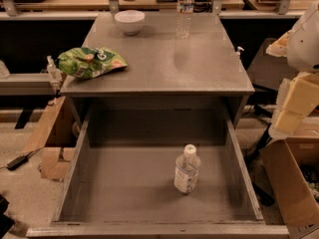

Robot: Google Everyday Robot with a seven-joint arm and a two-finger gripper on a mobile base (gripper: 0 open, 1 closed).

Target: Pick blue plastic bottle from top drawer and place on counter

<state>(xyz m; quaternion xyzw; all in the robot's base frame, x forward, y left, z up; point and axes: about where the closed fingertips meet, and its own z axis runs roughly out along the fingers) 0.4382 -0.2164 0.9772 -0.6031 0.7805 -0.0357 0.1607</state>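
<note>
Camera view, looking down on a grey cabinet from its front. The blue plastic bottle [187, 169], short and stout with a white screw cap and a pale label round its lower half, stands upright on the floor of the top drawer [79, 176]. It is right of centre and nearer the front edge than the back wall, touching neither side wall. The drawer is pulled fully out, and the bottle is the one object in it; grey floor surrounds it on every side.

Above and behind the drawer lies the counter [164, 66], a flat matte grey top. On it rest three items:
- a white bowl [129, 22] at the rear, left of centre, its contents not discernible;
- a taller, slimmer clear water bottle [185, 11], upright at the rear, just right of the bowl;
- a green snack bag [89, 61], lying flat at the front left corner and overhanging the edge.

The gripper [294, 108], seen as pale yellow blocks below a white rounded arm housing, sits at the right edge of the view, beside the cabinet and well apart from the blue plastic bottle. Whether it is open or closed cannot be told, and no object can be seen in its hold.

An open cardboard box [289, 183] stands on the ground to the right of the drawer, its contents too dark to identify. Flattened cardboard [50, 138] lies to the left.
</note>
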